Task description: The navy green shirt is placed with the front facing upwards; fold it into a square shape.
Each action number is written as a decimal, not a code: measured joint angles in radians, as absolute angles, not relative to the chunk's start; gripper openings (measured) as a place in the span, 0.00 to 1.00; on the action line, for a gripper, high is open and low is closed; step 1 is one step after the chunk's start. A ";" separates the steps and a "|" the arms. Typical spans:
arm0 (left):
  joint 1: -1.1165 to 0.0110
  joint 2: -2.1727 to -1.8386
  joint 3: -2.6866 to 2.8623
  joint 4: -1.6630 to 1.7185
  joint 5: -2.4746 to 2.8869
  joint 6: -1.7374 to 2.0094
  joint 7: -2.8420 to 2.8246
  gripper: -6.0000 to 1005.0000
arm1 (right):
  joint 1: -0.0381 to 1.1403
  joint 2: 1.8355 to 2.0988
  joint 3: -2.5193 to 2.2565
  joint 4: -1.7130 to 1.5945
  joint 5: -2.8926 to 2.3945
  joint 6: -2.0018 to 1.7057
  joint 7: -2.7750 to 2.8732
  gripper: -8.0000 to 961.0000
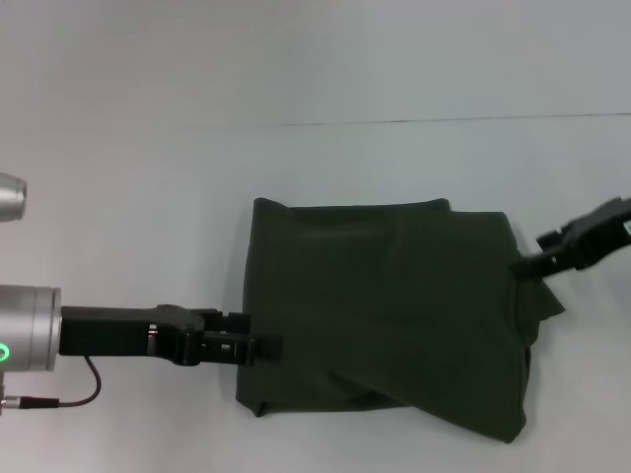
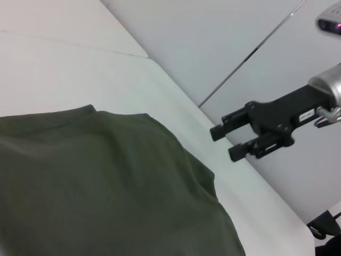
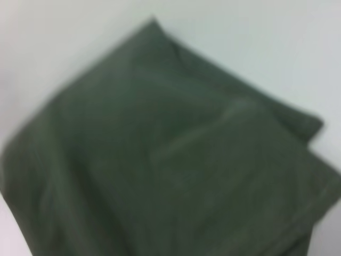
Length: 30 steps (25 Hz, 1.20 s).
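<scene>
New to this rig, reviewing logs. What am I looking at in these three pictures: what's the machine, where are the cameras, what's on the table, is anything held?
It is a two-armed robot. One camera sits on its head looking down; one sits on each wrist. On the white table lies the navy green shirt, folded into a rough rectangle. The left gripper is at the shirt's left edge. The right gripper is at its right edge, fingers apart in the left wrist view. No grip on the cloth is clearly visible.
</scene>
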<state>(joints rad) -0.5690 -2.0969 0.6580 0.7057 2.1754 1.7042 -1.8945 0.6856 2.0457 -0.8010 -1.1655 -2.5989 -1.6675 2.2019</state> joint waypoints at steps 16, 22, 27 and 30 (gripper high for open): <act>-0.576 -2.094 0.655 0.696 2.138 1.704 -1.903 0.95 | 0.680 2.062 -0.802 -0.945 -2.534 -1.500 2.174 0.72; -0.577 -2.096 0.653 0.696 2.138 1.704 -1.903 0.95 | 0.682 2.061 -0.809 -0.925 -2.586 -1.446 2.197 0.72; -0.577 -2.097 0.635 0.696 2.136 1.704 -1.898 0.95 | 0.667 2.051 -0.758 -0.935 -2.506 -1.480 2.179 0.72; -0.576 -2.095 0.630 0.696 2.127 1.704 -1.896 0.95 | 0.648 2.040 -0.701 -0.913 -2.372 -1.551 2.117 0.72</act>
